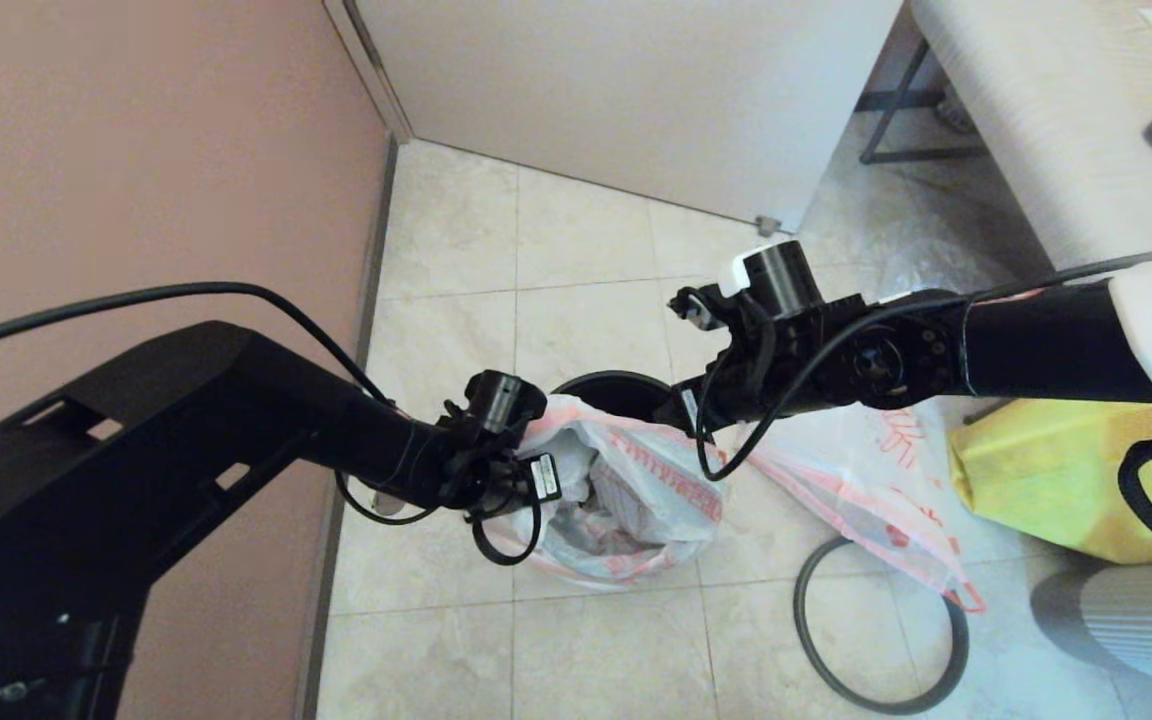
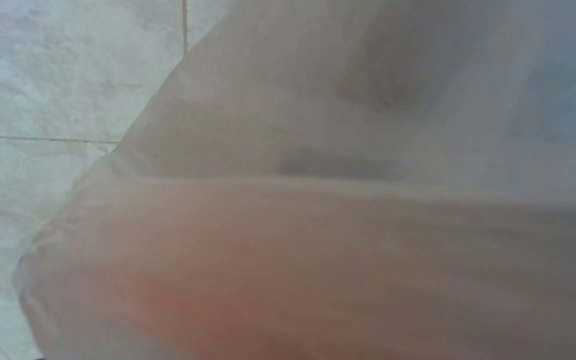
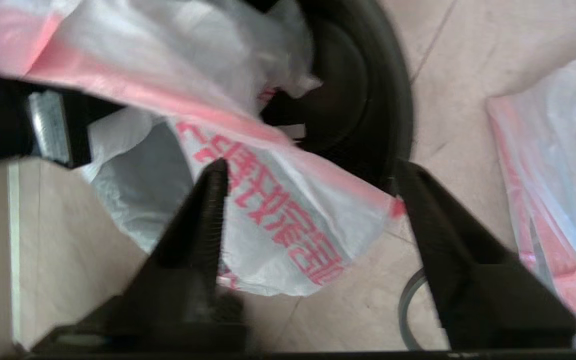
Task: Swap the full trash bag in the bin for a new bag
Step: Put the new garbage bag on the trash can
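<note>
Left gripper (image 1: 536, 455) fingers pinch the full trash bag (image 1: 626, 490) rim; right gripper (image 3: 308, 170) fingers spread.

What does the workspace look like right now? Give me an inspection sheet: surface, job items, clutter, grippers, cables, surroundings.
Surface: beige tiled floor.
Job's things: full trash bag at the bin's mouth, its rim off the bin's edge; hoop off, lying on the floor; new bag flat on the floor to the right.
Clutter: yellow fabric bag.
Grippers: left gripper at the full bag's rim, apparently shut on it; right gripper open over the bag, holding nothing.
Cables: black leads looped on both arms.
Surroundings: wall on the left, a table at upper right.
</note>
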Controlling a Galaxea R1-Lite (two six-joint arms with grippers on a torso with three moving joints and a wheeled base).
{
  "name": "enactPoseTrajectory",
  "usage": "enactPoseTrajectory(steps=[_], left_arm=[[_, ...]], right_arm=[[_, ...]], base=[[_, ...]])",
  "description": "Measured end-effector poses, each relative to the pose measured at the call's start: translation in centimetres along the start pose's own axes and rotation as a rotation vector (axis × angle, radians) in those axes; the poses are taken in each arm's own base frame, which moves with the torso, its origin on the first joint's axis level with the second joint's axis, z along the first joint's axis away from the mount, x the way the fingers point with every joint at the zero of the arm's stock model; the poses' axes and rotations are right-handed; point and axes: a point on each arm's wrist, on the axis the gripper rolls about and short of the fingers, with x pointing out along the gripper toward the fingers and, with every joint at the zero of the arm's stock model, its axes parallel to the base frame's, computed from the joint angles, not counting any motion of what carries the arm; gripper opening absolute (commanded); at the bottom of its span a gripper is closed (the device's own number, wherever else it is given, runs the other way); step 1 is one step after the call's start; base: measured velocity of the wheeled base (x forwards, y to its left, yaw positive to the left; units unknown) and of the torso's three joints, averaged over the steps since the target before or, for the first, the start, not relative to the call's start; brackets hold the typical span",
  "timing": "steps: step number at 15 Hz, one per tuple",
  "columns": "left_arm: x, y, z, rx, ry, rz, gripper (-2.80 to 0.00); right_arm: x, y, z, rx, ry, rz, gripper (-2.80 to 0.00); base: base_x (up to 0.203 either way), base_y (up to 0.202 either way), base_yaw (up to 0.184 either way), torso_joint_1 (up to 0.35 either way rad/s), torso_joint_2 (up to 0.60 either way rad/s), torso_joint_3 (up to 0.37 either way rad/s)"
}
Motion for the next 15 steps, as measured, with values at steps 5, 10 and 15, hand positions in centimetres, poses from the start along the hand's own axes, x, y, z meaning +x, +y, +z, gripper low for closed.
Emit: enactPoseTrajectory(steps=[5, 10, 15], left_arm=[[1.3, 0.2, -0.7, 0.005, 0.021, 0.012, -2.80], [1.6, 0.3, -0.8, 0.004, 0.026, 0.016, -2.80], [1.6, 0.3, -0.7, 0.005, 0.026, 0.017, -2.80]], right_arm=[[1.8, 0.6, -0.6, -0.129, -0.013, 0.024, 0.00], [2.5, 1.3, -1.1, -0.185, -0.001, 0.039, 0.00], [3.1, 1.9, -1.6, -0.238, 0.012, 0.063, 0.00]], base=[[0.000, 0.000, 0.000, 0.000, 0.00, 0.000], [0.000, 0.000, 0.000, 0.000, 0.00, 0.000], [0.000, 0.000, 0.000, 0.000, 0.00, 0.000]])
